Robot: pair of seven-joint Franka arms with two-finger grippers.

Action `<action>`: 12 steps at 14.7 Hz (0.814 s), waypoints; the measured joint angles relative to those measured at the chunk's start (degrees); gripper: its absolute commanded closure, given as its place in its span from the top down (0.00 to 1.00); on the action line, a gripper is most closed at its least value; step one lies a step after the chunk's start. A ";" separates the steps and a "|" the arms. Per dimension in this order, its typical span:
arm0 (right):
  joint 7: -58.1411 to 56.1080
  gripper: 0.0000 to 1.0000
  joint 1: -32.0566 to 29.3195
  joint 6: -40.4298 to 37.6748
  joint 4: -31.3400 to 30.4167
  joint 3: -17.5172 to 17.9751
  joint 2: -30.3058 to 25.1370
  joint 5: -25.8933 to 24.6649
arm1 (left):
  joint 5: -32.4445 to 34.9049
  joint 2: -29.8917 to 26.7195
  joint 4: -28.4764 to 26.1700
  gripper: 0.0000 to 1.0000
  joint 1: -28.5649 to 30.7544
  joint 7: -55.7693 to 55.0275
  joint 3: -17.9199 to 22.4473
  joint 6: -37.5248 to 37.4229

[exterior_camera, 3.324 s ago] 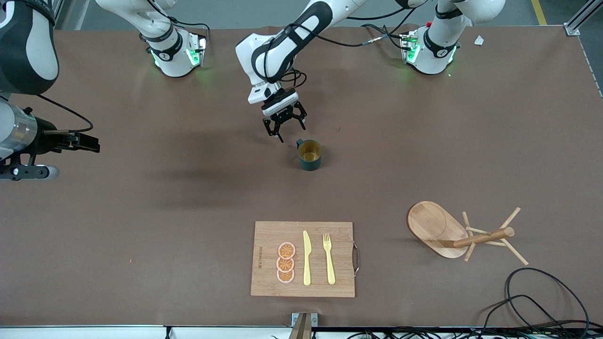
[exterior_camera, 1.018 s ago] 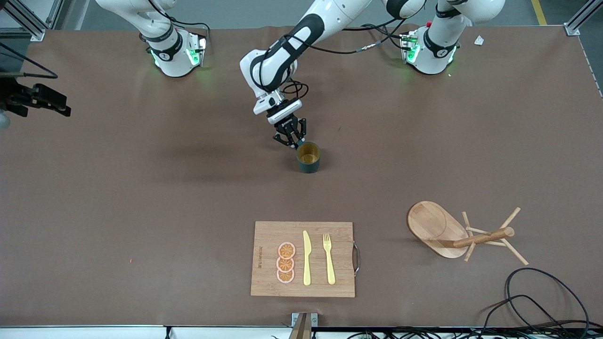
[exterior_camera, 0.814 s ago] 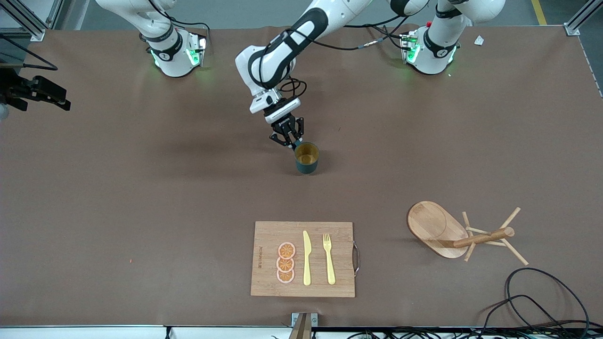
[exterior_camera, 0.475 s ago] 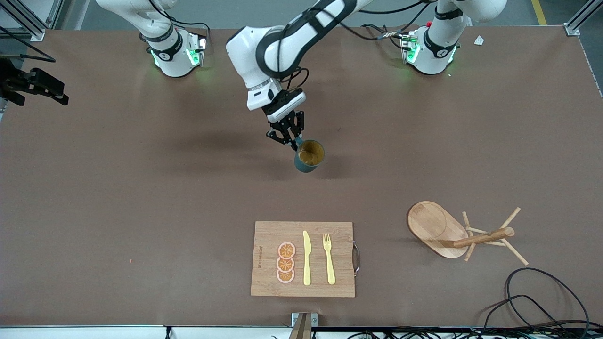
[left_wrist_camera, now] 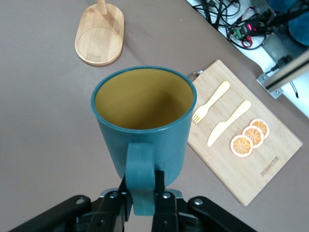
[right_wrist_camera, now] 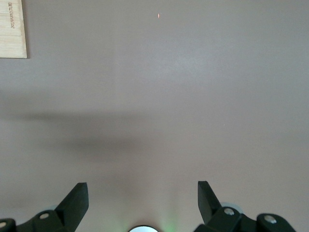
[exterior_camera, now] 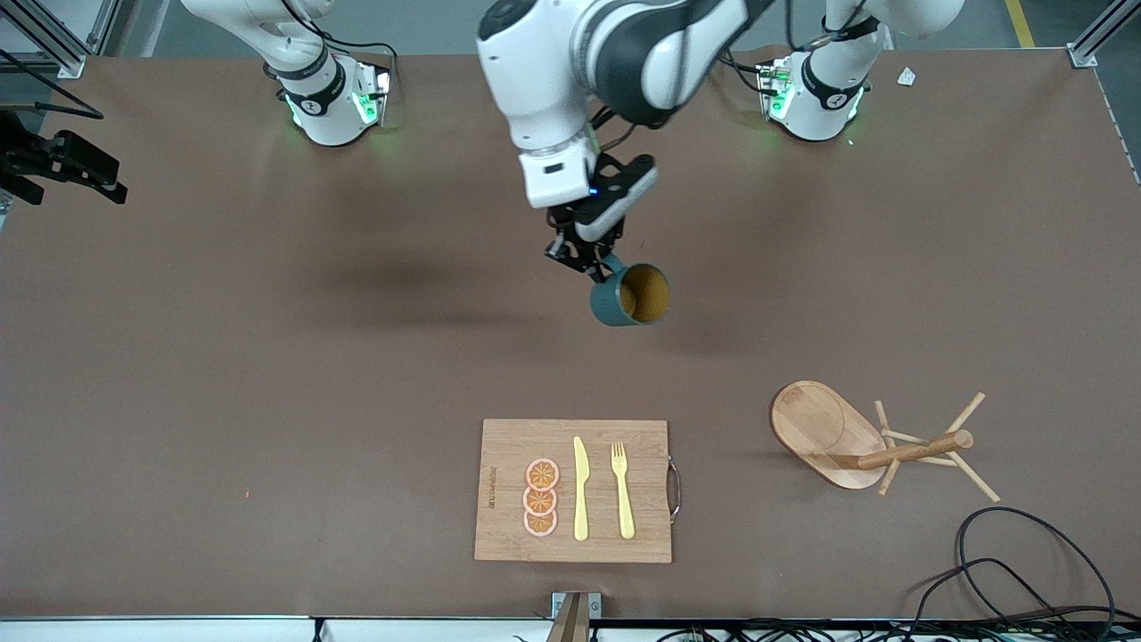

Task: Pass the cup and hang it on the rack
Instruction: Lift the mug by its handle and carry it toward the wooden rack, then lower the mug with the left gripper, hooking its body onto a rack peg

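Teal cup (exterior_camera: 629,295) is off the table (exterior_camera: 267,374) now, lifted and tipped, the left claw (exterior_camera: 590,256) pinching its handle over mid-table. Right claw (right_wrist_camera: 140,203) waits spread wide at the table's edge. Rack (exterior_camera: 878,441) stands upright, ready for hanging.

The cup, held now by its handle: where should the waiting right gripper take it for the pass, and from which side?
Judging by its pose, grip the cup by its body wall, coming from the side away from the handle. The left gripper is shut on that handle, so only the round body is free. The right gripper waits open.
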 measured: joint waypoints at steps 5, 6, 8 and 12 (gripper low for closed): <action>0.00 1.00 -0.01 0.02 -0.05 0.08 0.00 0.00 | -12.79 -5.20 -0.10 0.00 9.58 7.11 -0.02 -0.01; 0.00 1.00 -0.01 0.02 -0.05 0.09 0.00 0.00 | -15.76 -6.04 -0.11 0.00 11.63 7.98 -0.04 -0.01; 0.00 1.00 -0.02 0.02 -0.07 0.12 0.00 0.00 | -21.68 -7.58 -0.13 0.00 15.88 9.85 -0.06 -0.01; 0.00 1.00 -0.02 0.03 -0.08 0.21 0.00 0.00 | -31.86 -9.31 -0.23 0.00 23.55 13.79 -0.06 -0.01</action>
